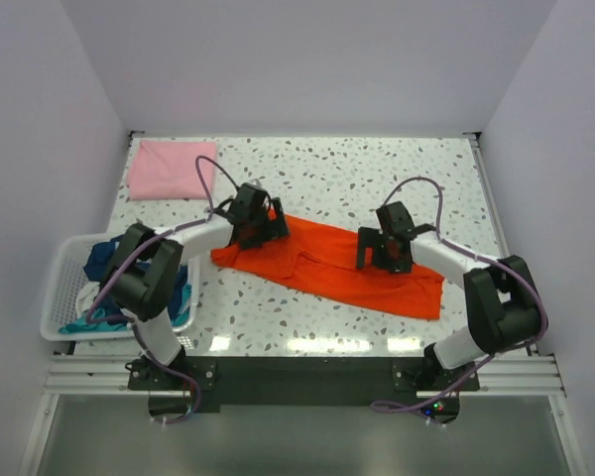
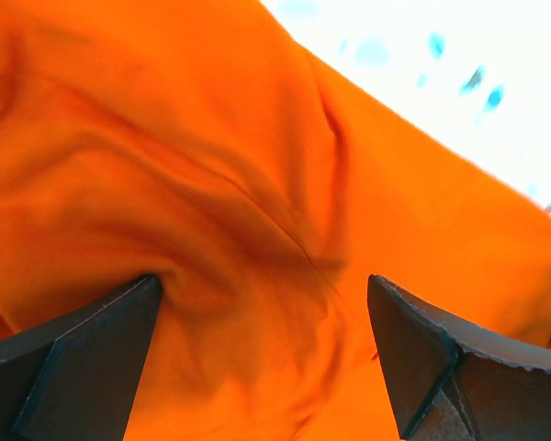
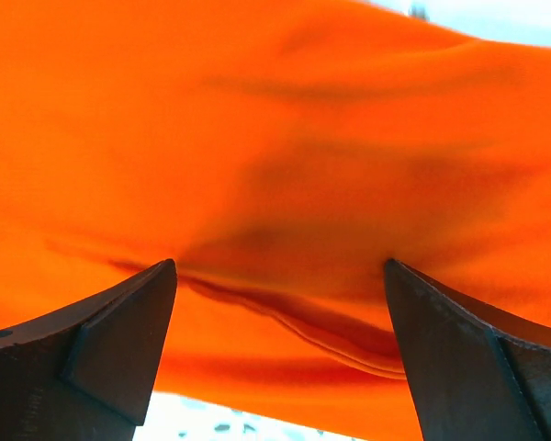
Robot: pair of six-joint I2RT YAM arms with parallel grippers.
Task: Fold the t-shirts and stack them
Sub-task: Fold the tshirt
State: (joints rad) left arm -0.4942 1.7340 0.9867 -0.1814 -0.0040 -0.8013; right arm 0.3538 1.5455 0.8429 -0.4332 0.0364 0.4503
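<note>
Top external: the orange-red t-shirt [image 1: 327, 266] lies stretched diagonally across the desk [image 1: 377, 169], with bare surface beyond its far edge. Left end effector [image 1: 263, 226] and right end effector [image 1: 382, 253] both stand wide open, tips down on the cloth near either end.

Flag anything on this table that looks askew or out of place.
The orange-red t-shirt lies slanted across the table, bunched into a wrinkled strip rather than spread flat. The pink t-shirt sits neatly folded in the far left corner. In the basket, blue and teal shirts lie heaped. Nothing looks spilled or damaged.
</note>
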